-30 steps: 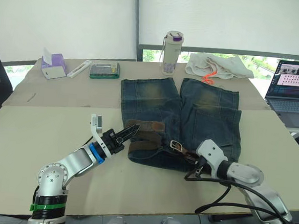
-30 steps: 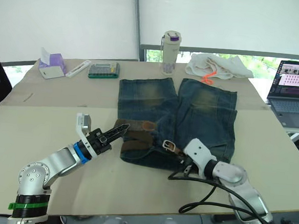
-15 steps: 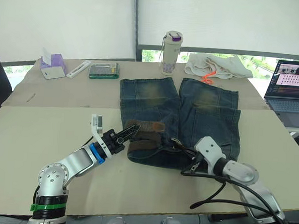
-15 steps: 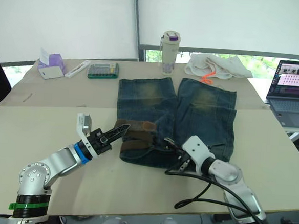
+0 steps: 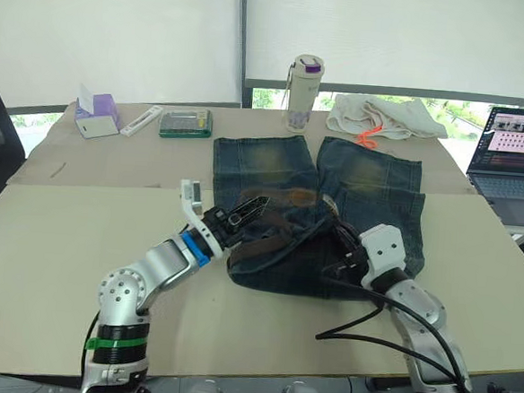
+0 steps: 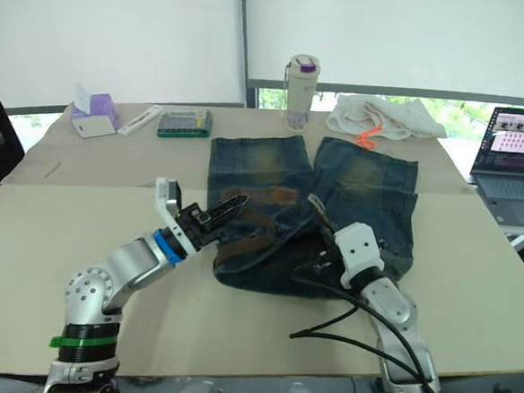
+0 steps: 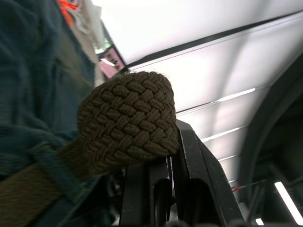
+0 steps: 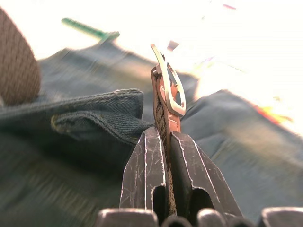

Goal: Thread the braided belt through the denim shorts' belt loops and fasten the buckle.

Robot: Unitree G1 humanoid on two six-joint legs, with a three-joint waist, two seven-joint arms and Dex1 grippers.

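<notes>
Lying flat on table (image 5: 53, 227), denim shorts (image 5: 370, 191) with legs toward the window and waistband toward the robot. Braided belt (image 5: 272, 242) seen running along that waistband, passing under a belt loop (image 7: 49, 158) in the left wrist view. Left gripper (image 5: 250, 206) raised over the shorts' left side, fingers (image 7: 189, 156) pinched together on the braided belt just short of its leather-tipped end, which stuck out to the right past the fingertips. Right gripper (image 8: 163, 142) held over the middle of the waistband, fingers (image 8: 144, 165) clamped on the belt just below the buckle (image 8: 169, 87); buckle stood upright above the fingertips, with a fold of denim just beside it. Both belt ends lifted off the cloth, the two grippers near each other but apart, buckle not fastened. Farther back on the table: bottle (image 5: 302, 93), crumpled white cloth (image 5: 385, 115), tissue box (image 5: 97, 116), green case (image 5: 184, 123). Open laptop (image 5: 519, 165) at the right edge.
</notes>
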